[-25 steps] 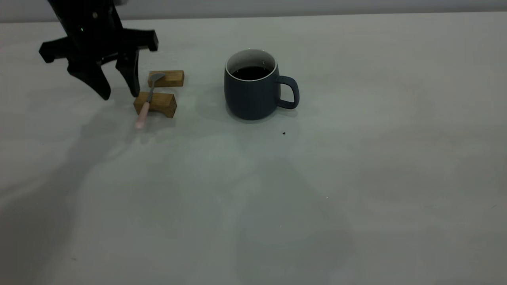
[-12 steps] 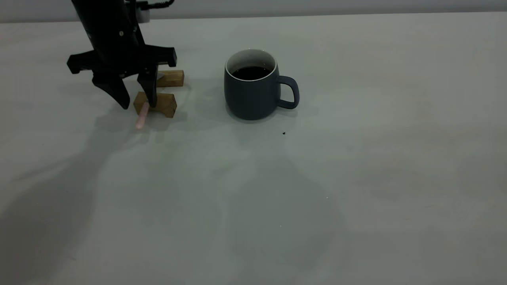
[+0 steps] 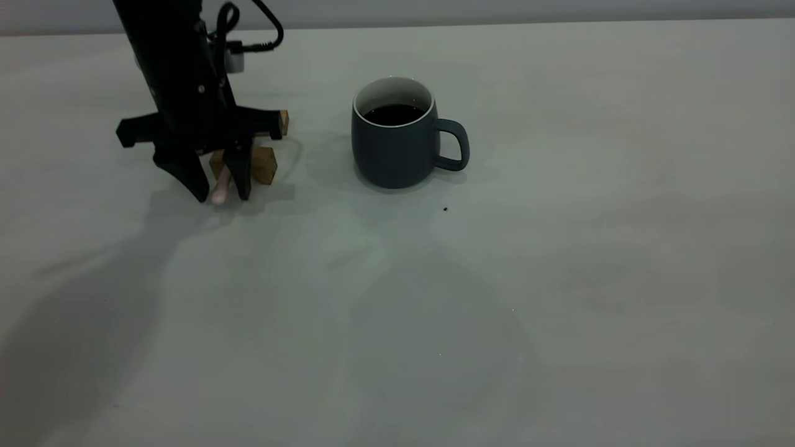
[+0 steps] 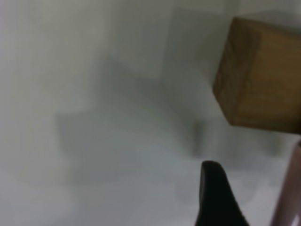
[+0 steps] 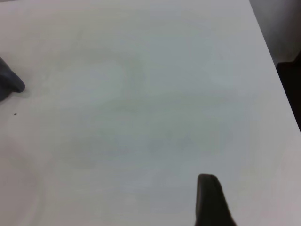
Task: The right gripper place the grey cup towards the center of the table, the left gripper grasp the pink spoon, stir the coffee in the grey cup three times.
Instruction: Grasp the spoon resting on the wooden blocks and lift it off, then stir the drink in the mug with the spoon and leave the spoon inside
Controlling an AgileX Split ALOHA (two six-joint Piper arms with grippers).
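Note:
The grey cup (image 3: 394,143) stands upright near the table's (image 3: 559,279) middle, holding dark coffee (image 3: 392,113), with its handle pointing right. The pink spoon (image 3: 220,189) rests on the wooden blocks, and its pink handle sticks out above the table. My left gripper (image 3: 222,195) is open and low over the table, one finger on each side of the handle's end. In the left wrist view one black finger (image 4: 217,197) shows, with the pink handle (image 4: 288,193) beside it. Of my right gripper only one finger (image 5: 210,200) shows, over bare table far right of the cup (image 5: 7,82).
Two brown wooden blocks carry the spoon: the near block (image 3: 265,164) and the far block (image 3: 283,122), both largely hidden behind the left arm. A tiny dark speck (image 3: 445,209) lies in front of the cup. The table's right edge (image 5: 277,70) is near the right gripper.
My left gripper has moved right and come down toward the table, from beside the blocks to straddling the spoon's pink handle end. The cup has not moved.

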